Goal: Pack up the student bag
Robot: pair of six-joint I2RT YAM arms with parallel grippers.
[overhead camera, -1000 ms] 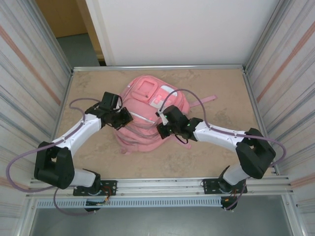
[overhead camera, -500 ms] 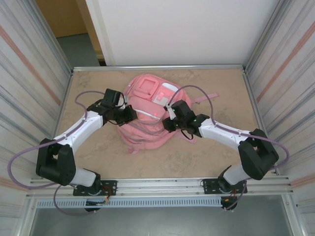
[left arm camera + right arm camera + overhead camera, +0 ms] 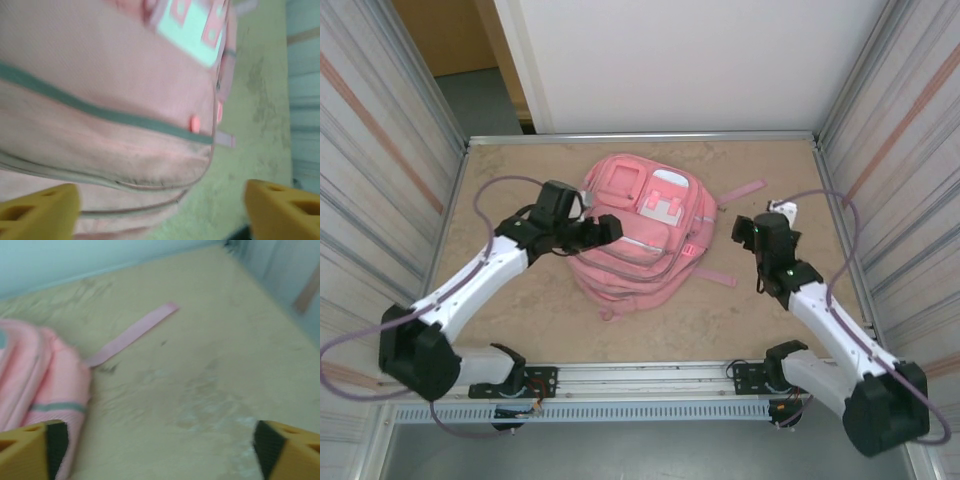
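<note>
The student bag (image 3: 638, 240), a big pink backpack with a white patch, lies flat on the tan table (image 3: 520, 320), zip pockets facing up. My left gripper (image 3: 608, 228) hovers over the bag's left side, open. In the left wrist view the bag (image 3: 100, 100) lies close beneath the gripper (image 3: 162, 215), and its two yellow fingertips (image 3: 40, 210) stand far apart with nothing held. My right gripper (image 3: 758, 225) is off to the bag's right, apart from it. It is open (image 3: 160, 452) over bare table, with the bag's edge (image 3: 30, 385) at the left.
A loose pink strap (image 3: 745, 190) trails toward the back right, also seen as a strap (image 3: 132, 335) ahead of the right gripper. Another strap (image 3: 715, 275) lies right of the bag. Metal walls (image 3: 880, 150) close in the table's sides and back.
Both grippers went from shut on the bag's sides to open. The right arm swung right, away from the bag. The bag shifted slightly right and settled flatter.
</note>
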